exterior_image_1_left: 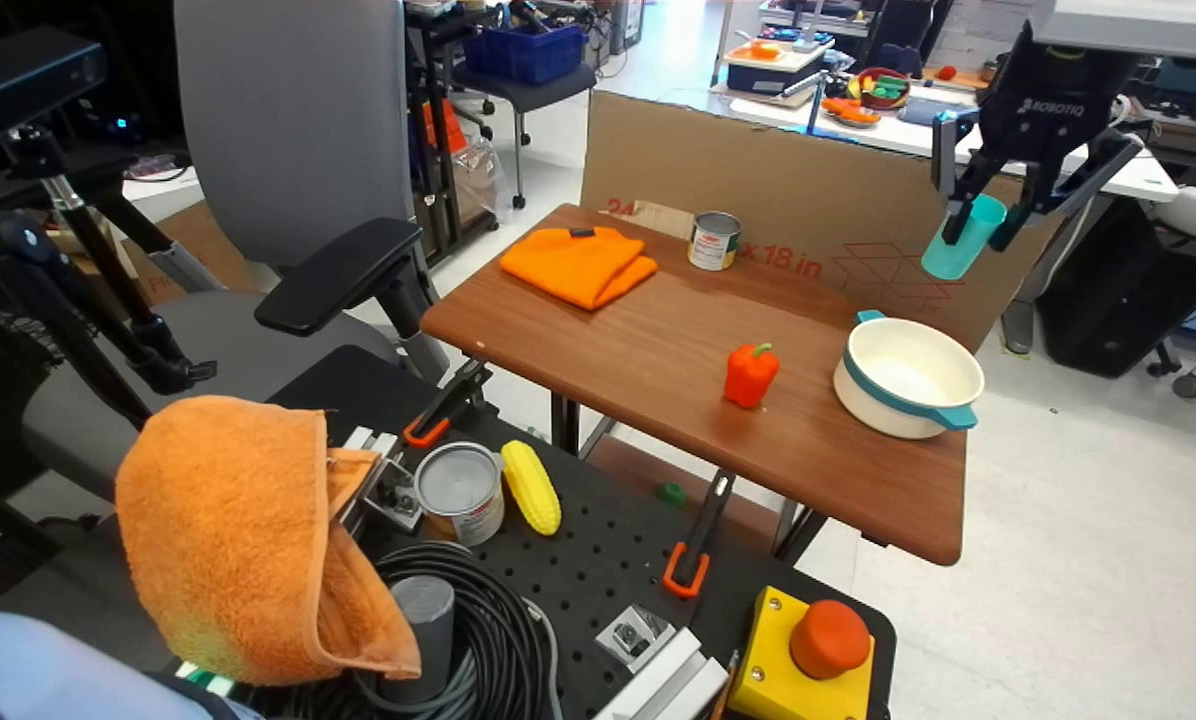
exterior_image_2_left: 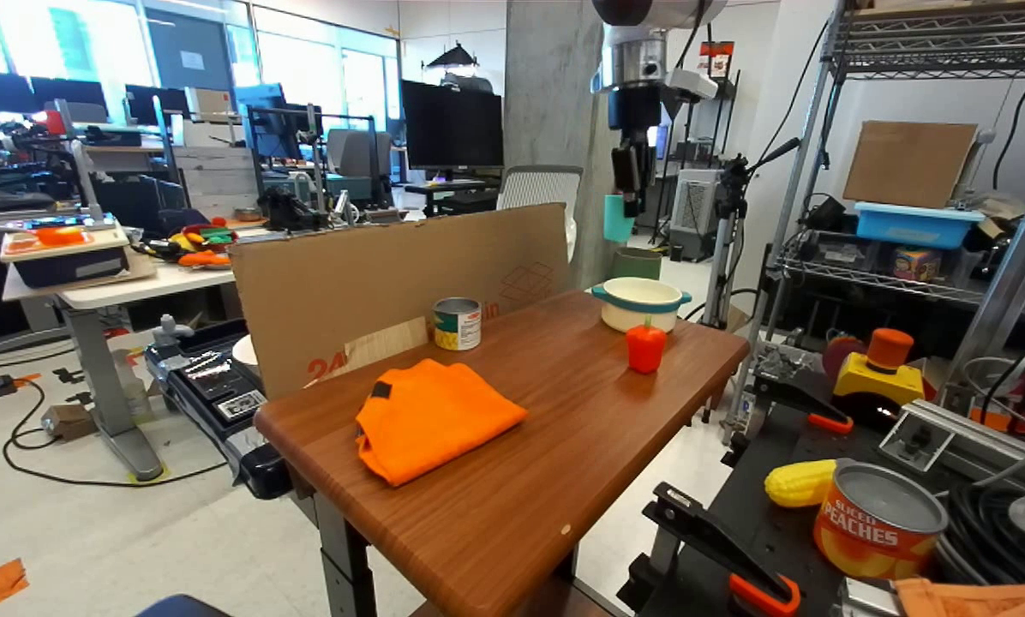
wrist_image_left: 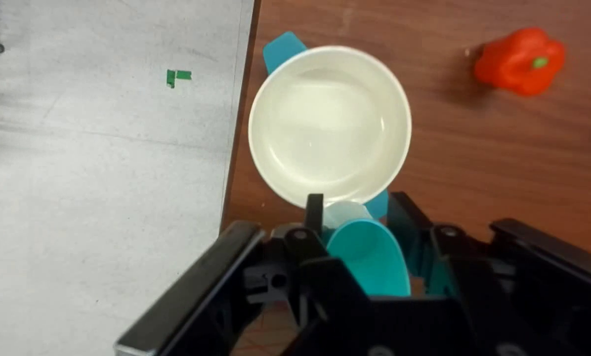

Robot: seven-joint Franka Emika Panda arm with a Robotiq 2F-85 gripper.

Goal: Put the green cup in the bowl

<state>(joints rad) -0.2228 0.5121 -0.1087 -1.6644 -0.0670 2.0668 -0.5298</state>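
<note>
The green cup [exterior_image_1_left: 958, 250], small and teal, is in the air between the fingers of my gripper [exterior_image_1_left: 978, 232], tilted in an exterior view. In the wrist view the cup's open mouth [wrist_image_left: 372, 257] faces the camera, and its lower end overlaps the bowl's near rim. The bowl [exterior_image_1_left: 913, 365] is wide and cream with blue-teal handles, and stands on the table's end; it also shows in an exterior view [exterior_image_2_left: 637, 317] and in the wrist view [wrist_image_left: 325, 133]. It holds nothing. The gripper [exterior_image_2_left: 631, 206] and cup are well above the bowl, toward one of its handles.
A red-orange toy pepper [exterior_image_1_left: 751, 375] stands near the bowl on the wooden table [exterior_image_1_left: 608, 350]. An orange cloth [exterior_image_1_left: 578, 265] and a metal can [exterior_image_1_left: 714, 241] are farther along. A cardboard sheet [exterior_image_1_left: 808, 200] stands along the table's edge. The bowl is close to the table's end.
</note>
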